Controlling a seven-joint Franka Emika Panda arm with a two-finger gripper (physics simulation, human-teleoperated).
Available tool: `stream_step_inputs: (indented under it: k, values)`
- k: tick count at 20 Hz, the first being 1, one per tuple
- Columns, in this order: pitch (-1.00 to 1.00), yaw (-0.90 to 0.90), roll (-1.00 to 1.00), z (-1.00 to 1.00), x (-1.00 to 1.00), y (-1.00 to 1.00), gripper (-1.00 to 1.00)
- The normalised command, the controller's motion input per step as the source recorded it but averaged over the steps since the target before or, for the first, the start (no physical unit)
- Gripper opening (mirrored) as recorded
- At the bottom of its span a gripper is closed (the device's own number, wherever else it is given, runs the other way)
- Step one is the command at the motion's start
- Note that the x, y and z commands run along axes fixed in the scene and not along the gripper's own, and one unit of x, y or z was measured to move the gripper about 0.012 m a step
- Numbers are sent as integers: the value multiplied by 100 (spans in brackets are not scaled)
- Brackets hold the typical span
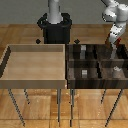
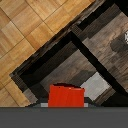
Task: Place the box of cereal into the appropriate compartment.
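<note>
I am carrying the box of cereal (image 2: 65, 96), my gripper (image 1: 114, 45) clamped on it, above the far compartment at the exterior view's right of the dark tray (image 1: 70, 64). Next, I judge, comes lowering it between the dividers, then releasing.

arm (image 1: 116, 15): white, rounded segments with grey joints, upper right of the frame
base (image 1: 55, 27): black boxy pedestal, top centre
column (image 1: 54, 10): grey-white cylinder with a dark collar, rising from the pedestal
gripper (image 1: 113, 44): dark, small, blurred
</note>
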Motion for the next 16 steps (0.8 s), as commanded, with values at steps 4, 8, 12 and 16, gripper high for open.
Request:
stream_step_inputs:
  k: [4, 8, 12, 16]
  values:
    - [0, 0, 0, 0, 0, 75, -100]
    - [0, 0, 0, 0, 25, -25, -100]
    - [0, 0, 0, -25, 0, 0, -100]
    - [0, 0, 0, -100, 0, 0, -100]
